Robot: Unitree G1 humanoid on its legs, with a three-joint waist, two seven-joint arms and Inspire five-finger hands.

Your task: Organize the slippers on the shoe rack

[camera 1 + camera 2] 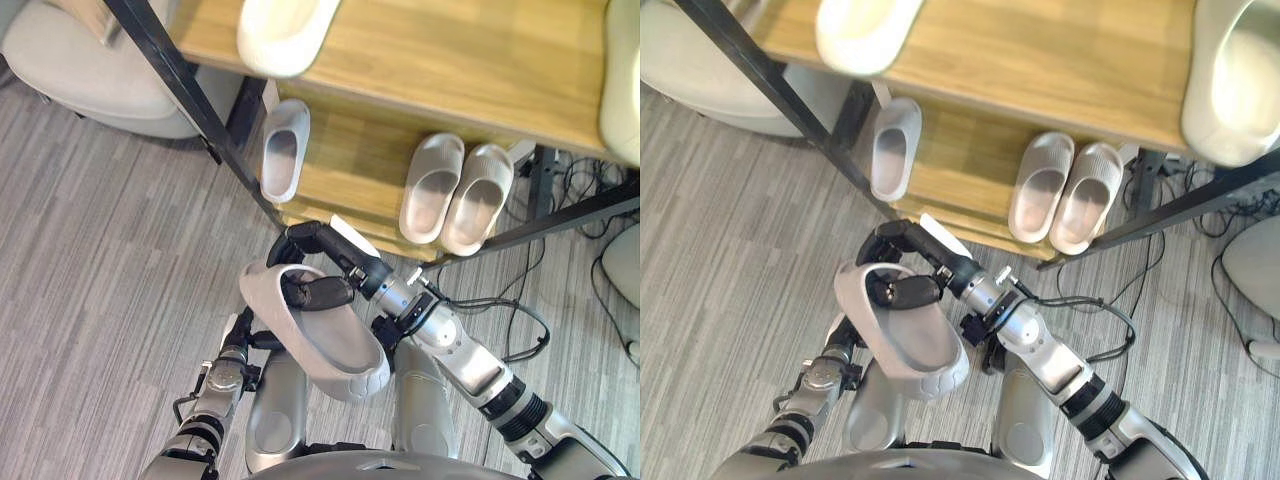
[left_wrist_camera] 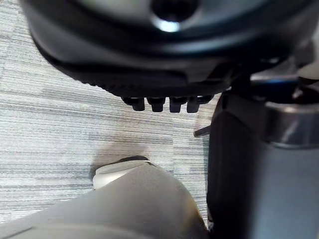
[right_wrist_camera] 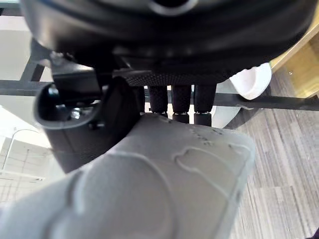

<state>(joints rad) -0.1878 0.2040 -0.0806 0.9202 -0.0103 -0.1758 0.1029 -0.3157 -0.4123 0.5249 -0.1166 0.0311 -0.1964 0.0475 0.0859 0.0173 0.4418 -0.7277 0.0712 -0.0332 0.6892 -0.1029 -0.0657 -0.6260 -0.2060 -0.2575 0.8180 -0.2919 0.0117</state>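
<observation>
Right hand carrying a grey slipper up to the shoe rack

The right hand (image 1: 318, 290) has its thumb hooked into the mouth of the grey slipper (image 1: 325, 340) and its fingers closed over the upper, holding it off the floor (image 1: 100, 250) just in front of the shoe rack (image 1: 450, 60). The left hand (image 2: 159, 102) sits low beneath the slipper; I cannot tell whether its fingers are curled. On the lower shelf (image 1: 350, 160) lie a lone grey slipper (image 1: 283, 150), likely the mate, and a beige pair (image 1: 455, 192). The risks: the grip is at one end only, so the free end could swing and catch the black frame bar (image 1: 172, 75) or the shelf edge, twisting the slipper loose. A low approach could also shove the lone slipper askew.
</observation>
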